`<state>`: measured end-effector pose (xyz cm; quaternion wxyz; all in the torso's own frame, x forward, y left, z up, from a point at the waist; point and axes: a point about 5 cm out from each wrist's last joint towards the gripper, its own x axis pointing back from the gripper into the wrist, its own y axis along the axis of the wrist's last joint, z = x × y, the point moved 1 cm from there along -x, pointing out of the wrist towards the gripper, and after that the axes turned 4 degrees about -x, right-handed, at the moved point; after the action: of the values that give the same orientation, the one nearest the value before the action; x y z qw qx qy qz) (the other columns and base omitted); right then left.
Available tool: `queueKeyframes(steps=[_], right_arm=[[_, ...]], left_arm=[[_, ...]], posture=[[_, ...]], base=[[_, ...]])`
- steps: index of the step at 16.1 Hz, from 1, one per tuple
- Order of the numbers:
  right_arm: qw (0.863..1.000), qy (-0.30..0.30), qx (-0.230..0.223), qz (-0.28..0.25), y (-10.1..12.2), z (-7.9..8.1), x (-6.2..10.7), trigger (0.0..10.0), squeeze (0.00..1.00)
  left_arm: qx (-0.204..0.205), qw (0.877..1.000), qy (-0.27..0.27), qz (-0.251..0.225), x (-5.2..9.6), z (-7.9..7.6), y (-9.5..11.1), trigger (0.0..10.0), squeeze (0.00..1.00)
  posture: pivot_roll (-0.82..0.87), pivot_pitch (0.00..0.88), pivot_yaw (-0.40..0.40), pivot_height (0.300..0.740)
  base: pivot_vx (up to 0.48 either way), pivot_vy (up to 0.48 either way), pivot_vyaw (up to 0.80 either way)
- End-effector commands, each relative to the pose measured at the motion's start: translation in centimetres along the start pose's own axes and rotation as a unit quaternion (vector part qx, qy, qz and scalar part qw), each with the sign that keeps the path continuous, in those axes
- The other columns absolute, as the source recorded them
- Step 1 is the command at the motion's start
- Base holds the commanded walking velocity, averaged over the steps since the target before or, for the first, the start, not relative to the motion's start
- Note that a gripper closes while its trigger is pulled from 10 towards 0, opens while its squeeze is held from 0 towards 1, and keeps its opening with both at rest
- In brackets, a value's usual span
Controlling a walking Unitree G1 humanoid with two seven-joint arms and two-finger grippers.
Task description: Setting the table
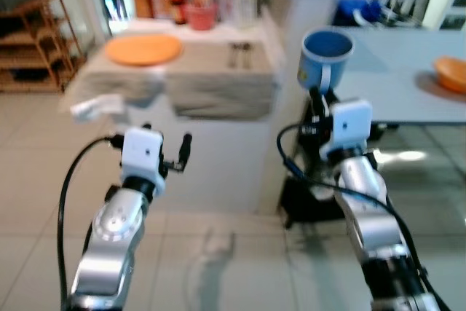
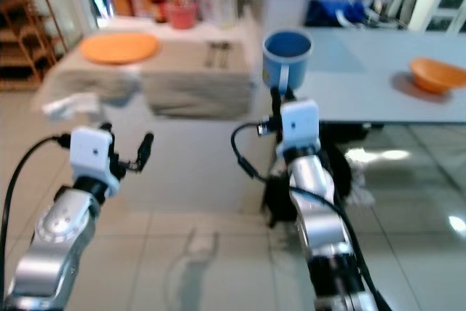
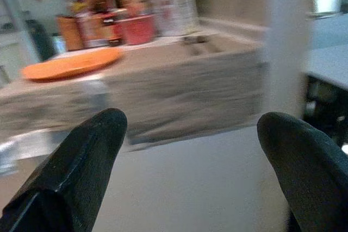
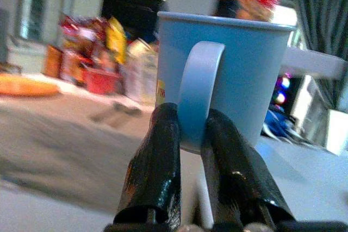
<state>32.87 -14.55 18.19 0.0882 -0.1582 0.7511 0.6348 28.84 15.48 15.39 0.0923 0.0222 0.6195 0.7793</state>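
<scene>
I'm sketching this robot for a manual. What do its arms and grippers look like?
Both arms are rounded, shiny silver segments, each ending in a boxy white wrist block. A black cable loops out from each wrist and runs back along the arm. The left gripper and right gripper each have two long black fingers, glossy, thick at the base and tapering to rounded tips. No markings can be made out.

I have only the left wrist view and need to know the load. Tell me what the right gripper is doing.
Observer: The right gripper is shut on the handle of a blue mug, which is upright.
Operator: Say where the mug is.
Observer: It is raised by the left end of the grey table, not set down.
Operator: Report what is on that table.
Observer: An orange bowl, towards its right side.
</scene>
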Motion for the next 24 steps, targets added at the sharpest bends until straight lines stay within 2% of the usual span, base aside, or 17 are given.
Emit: queueKeyframes(steps=[1, 12, 20, 24], right_arm=[[1.000, 0.000, 0.000, -0.014, 0.7, -0.1, -0.3, 0.0, 0.00], [1.000, 0.003, 0.000, -0.010, 0.6, 0.0, -0.1, 0.0, 0.00], [1.000, 0.009, 0.000, -0.004, 0.3, 0.1, 0.1, 0.0, 0.00], [1.000, 0.010, -0.001, 0.001, 0.1, 0.0, 0.7, 0.0, 0.00]], left_arm=[[-0.006, 1.000, 0.008, -0.001, -0.2, 0.4, 0.3, 10.0, 0.00], [-0.019, 0.999, 0.033, 0.005, -0.3, 1.1, 0.1, 10.0, 0.00], [-0.026, 0.998, 0.055, 0.015, 0.7, 1.9, -0.2, 10.0, 0.00], [-0.038, 0.995, 0.085, 0.019, 0.9, 3.0, -0.5, 10.0, 0.00]], posture=[[0.00, 0.000, 0.018, 0.736], [0.00, 0.000, 0.016, 0.736], [0.01, 0.000, 0.009, 0.736], [0.00, 0.000, 0.011, 0.736]], base=[[0.000, -0.461, 0.00], [0.000, -0.461, 0.00], [0.000, -0.461, 0.00], [0.000, -0.454, 0.00]])
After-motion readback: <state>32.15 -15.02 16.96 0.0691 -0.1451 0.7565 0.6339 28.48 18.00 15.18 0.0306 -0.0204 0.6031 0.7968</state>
